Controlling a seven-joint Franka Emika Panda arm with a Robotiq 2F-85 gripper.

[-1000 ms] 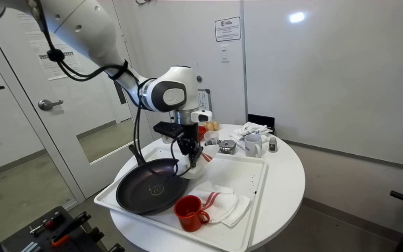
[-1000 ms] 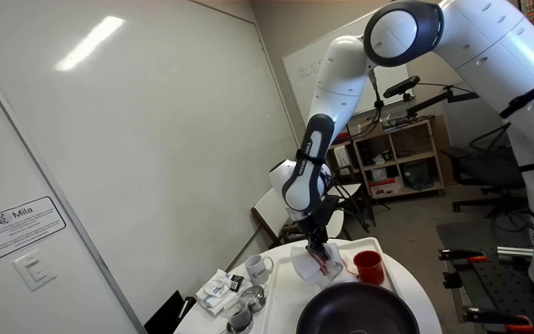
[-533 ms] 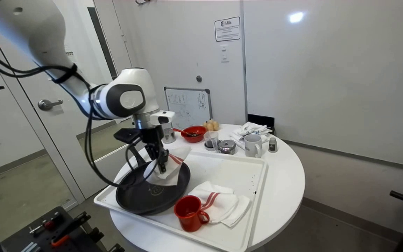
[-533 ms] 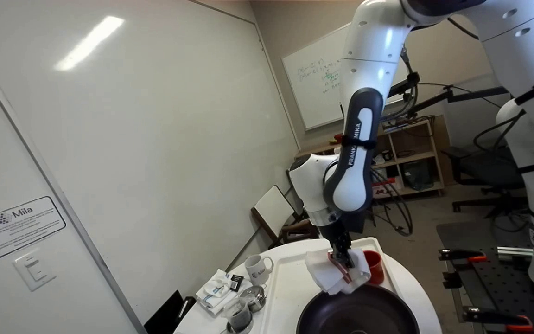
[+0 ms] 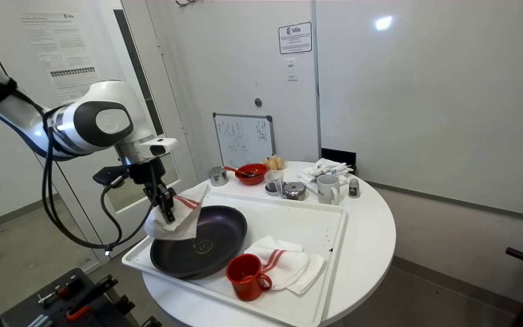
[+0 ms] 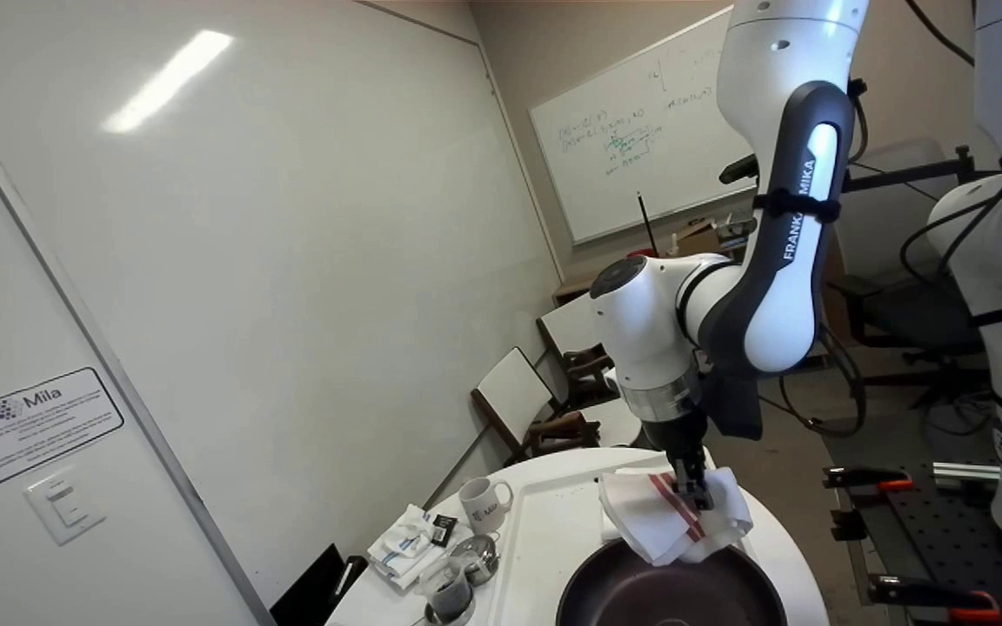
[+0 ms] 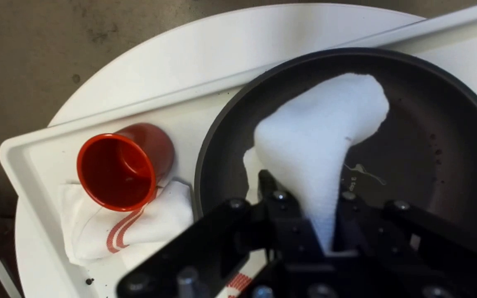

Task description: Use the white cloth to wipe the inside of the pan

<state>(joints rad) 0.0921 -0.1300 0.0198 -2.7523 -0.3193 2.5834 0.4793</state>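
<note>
My gripper (image 5: pixel 168 218) is shut on the white cloth (image 5: pixel 176 227), which hangs below and around the fingers and bears red stripes. Below it the black pan (image 5: pixel 207 259) lies on the tray; its handle is hidden in this view behind the cloth and gripper. Seen from an exterior view, the cloth (image 6: pixel 644 520) overlaps the pan's rim (image 6: pixel 579 574). In the wrist view, a bunched fold of the cloth (image 7: pixel 325 111) comes out between the fingers (image 7: pixel 282 215) and covers part of the pan's inside (image 7: pixel 420 124). Whether cloth and pan touch, I cannot tell.
Beside the pan on the white tray (image 5: pixel 341 236) stand a red mug (image 5: pixel 247 284) and a folded striped cloth (image 5: pixel 288 270). Behind the tray are a grey mug (image 5: pixel 327 188), a lidded metal pot (image 5: pixel 295 190), a glass (image 5: pixel 274 179) and a red bowl (image 5: pixel 251 175).
My gripper, with the cloth in it, has swept across the pan, leftward in one exterior view and rightward in the other. Pan, mug and tray have stayed in place.
</note>
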